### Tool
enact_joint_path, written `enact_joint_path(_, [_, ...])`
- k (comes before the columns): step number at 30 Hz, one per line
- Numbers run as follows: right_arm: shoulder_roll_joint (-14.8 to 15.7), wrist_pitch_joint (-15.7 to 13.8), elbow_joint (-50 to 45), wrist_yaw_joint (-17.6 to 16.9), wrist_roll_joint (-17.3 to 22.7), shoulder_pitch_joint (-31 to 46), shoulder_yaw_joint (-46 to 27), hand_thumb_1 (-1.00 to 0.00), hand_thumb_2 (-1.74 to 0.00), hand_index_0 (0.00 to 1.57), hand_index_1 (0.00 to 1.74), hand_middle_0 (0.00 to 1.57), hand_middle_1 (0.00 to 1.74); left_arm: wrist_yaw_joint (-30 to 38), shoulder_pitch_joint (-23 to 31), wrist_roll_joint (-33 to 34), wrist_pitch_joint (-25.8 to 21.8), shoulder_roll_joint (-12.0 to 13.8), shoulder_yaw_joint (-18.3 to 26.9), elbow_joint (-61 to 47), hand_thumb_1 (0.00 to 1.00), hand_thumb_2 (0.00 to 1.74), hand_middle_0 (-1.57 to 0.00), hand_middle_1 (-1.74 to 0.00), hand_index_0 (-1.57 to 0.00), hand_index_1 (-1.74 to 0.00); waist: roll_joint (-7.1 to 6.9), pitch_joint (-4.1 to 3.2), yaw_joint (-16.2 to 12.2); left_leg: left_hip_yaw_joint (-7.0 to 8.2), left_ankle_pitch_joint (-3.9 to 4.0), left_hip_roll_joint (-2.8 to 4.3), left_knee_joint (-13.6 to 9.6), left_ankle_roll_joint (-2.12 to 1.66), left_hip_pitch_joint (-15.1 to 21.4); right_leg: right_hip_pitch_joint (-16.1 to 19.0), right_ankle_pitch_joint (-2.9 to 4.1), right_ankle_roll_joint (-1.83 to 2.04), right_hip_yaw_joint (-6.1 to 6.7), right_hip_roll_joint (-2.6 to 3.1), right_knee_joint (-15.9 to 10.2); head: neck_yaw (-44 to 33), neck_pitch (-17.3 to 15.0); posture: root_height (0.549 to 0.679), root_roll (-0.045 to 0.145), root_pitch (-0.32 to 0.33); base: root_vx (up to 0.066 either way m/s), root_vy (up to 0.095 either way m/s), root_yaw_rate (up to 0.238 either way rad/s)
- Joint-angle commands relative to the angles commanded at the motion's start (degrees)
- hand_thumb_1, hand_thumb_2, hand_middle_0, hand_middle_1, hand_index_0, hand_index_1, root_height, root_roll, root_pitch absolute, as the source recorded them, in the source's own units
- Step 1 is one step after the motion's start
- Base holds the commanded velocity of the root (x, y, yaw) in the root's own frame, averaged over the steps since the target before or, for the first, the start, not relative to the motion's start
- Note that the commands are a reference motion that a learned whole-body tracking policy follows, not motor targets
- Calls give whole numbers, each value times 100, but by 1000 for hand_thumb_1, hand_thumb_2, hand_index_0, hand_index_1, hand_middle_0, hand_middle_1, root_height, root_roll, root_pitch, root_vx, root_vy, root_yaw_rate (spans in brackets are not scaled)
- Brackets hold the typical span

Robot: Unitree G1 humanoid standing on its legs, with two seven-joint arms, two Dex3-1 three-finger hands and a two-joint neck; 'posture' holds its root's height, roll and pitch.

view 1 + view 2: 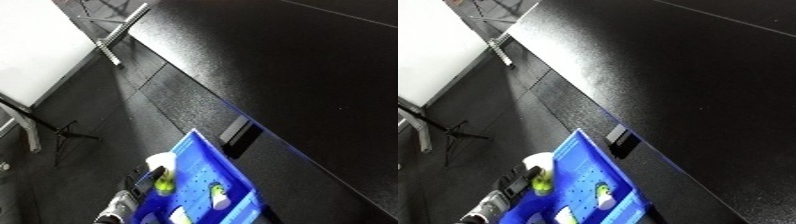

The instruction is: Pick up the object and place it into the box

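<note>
A blue bin (pixel 202 167) lies at the lower middle of a strongly tilted view, beside the edge of a black table (pixel 293 75). My left hand (pixel 145 179) reaches up from the bottom edge along the bin's left wall. Its black fingers are curled round a white bottle (pixel 161 161) with a yellow-green part (pixel 164 188), held at the bin's left rim. Inside the bin lies another white bottle (pixel 218 196) with a green end, and one more white piece (pixel 179 215) shows near the bottom edge. My right hand is out of sight.
A small black block (pixel 240 131) sits on the table edge just beyond the bin. Dark floor mats (pixel 98 115) lie to the left, with metal stand legs (pixel 114 40) at the top and a grey leg (pixel 27 130) at the far left.
</note>
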Motion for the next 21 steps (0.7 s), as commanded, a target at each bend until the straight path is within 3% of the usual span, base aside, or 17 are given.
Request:
enact_joint_path(11, [5,-22,-45,-69,115,-58,-7,0,0,0,0,0,0,-238,25,131,113,-19,-82,13,0,0,0,0,0,0,44,0,15,20,-9,-21,-49,-12,32,9,85,21,8,-4,-112,555,-52,618,36,23,-23,-6,-8])
enact_joint_path(16, [23,-23,-87,-121,184,-90,8,0,0,0,0,0,0,-1042,63,325,226,-123,-220,-100,0,0,0,0,0,0,52,0,-1,53,-49,-16,-37,-11,49,0,152,50,18,-1,-166,1284,-250,619,31,26,-30,-18,-52])
enact_joint_path(21, [9,-1,-84,-154,157,-184,-23,0,0,0,0,0,0,-1992,168,617,67,-433,-514,-384,0,0,0,0,0,0,84,0,-22,97,-108,-6,-9,-23,65,-25,279,110,30,-4,-272,2458,-597,620,27,31,-56,-1,-121])
